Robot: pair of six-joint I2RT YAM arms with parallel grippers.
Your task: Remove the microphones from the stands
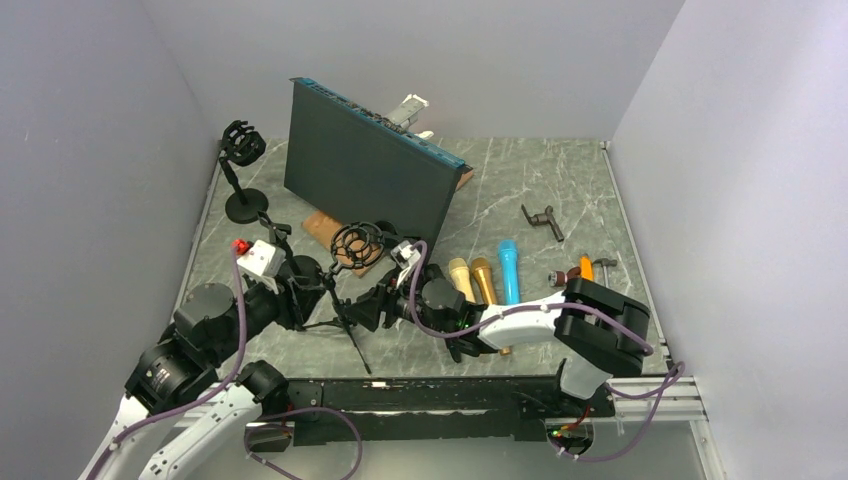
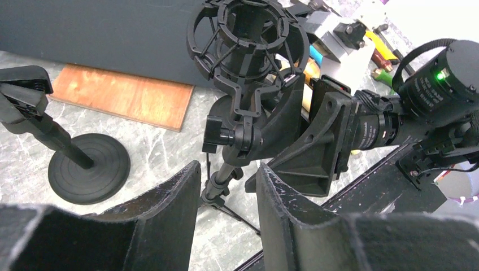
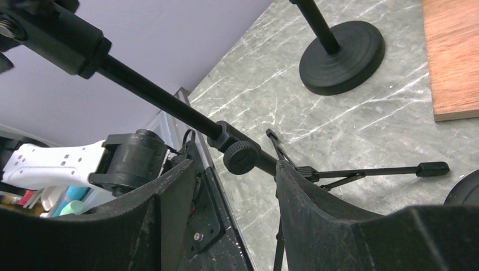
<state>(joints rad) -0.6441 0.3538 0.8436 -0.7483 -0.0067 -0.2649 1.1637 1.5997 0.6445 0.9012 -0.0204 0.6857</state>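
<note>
The black tripod stand (image 1: pixel 345 318) stands at the near left, topped by a round shock mount (image 1: pixel 357 245) (image 2: pixel 248 39). The mount looks hollow from above, and I see no microphone in it. Two gold microphones (image 1: pixel 472 280) and a blue microphone (image 1: pixel 509 270) lie flat on the table to its right. My left gripper (image 1: pixel 305 290) (image 2: pixel 229 166) is open, its jaws just short of the stand's pole (image 2: pixel 223 178). My right gripper (image 1: pixel 375 305) (image 3: pixel 234 169) is open on either side of the pole's clamp knob (image 3: pixel 242 157), and the pole passes behind its right finger.
A second stand with a round base (image 1: pixel 245 205) (image 2: pixel 87 169) (image 3: pixel 342 56) is at the back left. A dark upright panel (image 1: pixel 370 170) and a wooden board (image 1: pixel 322 228) (image 2: pixel 127 96) lie behind the tripod. Small tools (image 1: pixel 543 220) lie at the right. A black rail (image 1: pixel 440 395) runs along the near edge.
</note>
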